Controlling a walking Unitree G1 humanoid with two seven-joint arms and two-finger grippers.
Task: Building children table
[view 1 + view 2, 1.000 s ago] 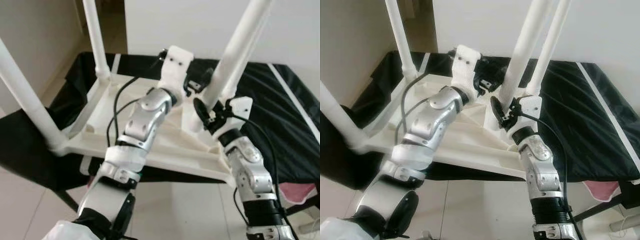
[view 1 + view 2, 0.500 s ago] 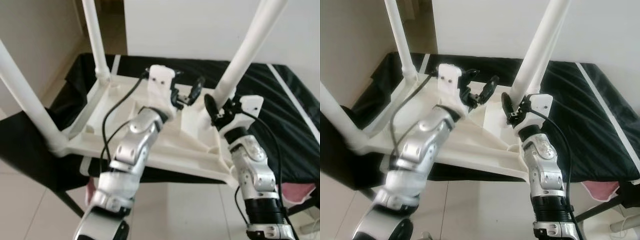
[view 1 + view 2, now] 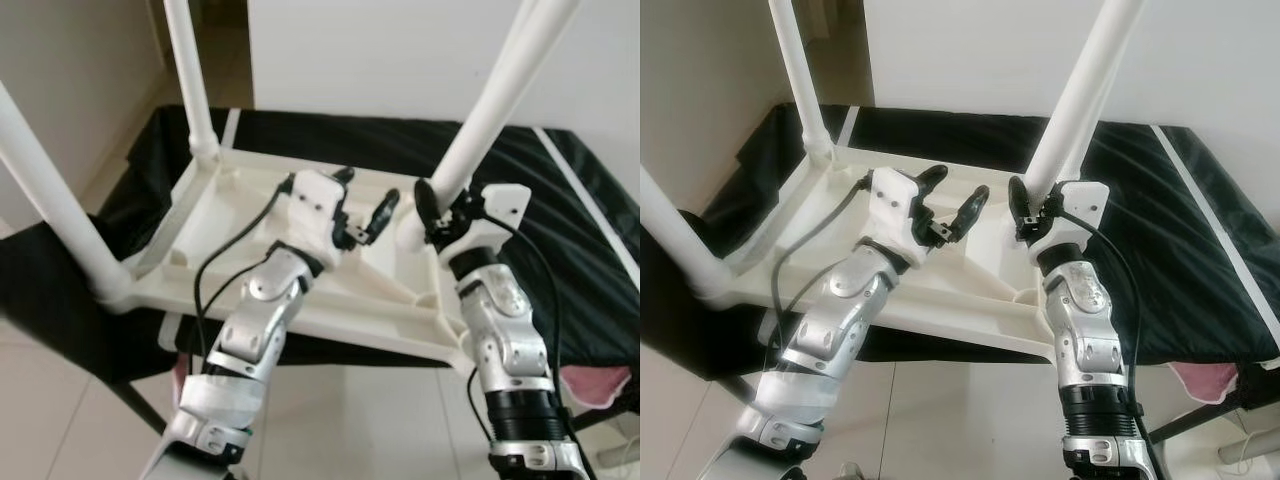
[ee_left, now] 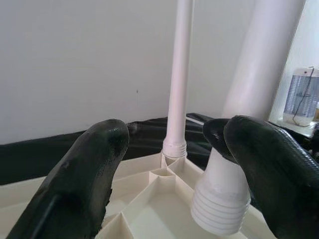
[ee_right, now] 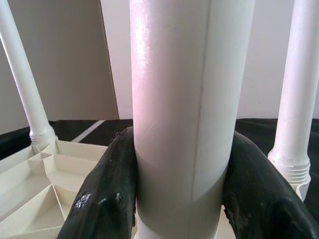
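A white plastic children's table [image 3: 230,200] lies upside down on a black-covered surface, its legs pointing up. My right gripper [image 3: 440,205] is shut on the thick white leg [image 3: 500,90] at the near right corner, just above its threaded base [image 4: 219,209]. In the right wrist view both black fingers [image 5: 107,194] press the sides of that leg [image 5: 184,99]. My left gripper [image 3: 362,200] hovers open over the ribbed underside, a little left of that leg, holding nothing. Its fingers [image 4: 84,174] are spread wide. Other legs stand at the far left [image 3: 190,70], near left [image 3: 50,190] and far right [image 4: 180,74].
The black cover [image 3: 590,240] spreads beyond the table to the right and back. A white wall [image 3: 380,50] stands close behind. Pale tiled floor [image 3: 380,420] lies in front, with a pink object [image 3: 600,385] at lower right. A fan-like appliance [image 4: 301,94] sits off to the side.
My left gripper has pulled back from the leg and come down toward me, fingers now spread. The right gripper stays shut on the leg and has shifted slightly right with it.
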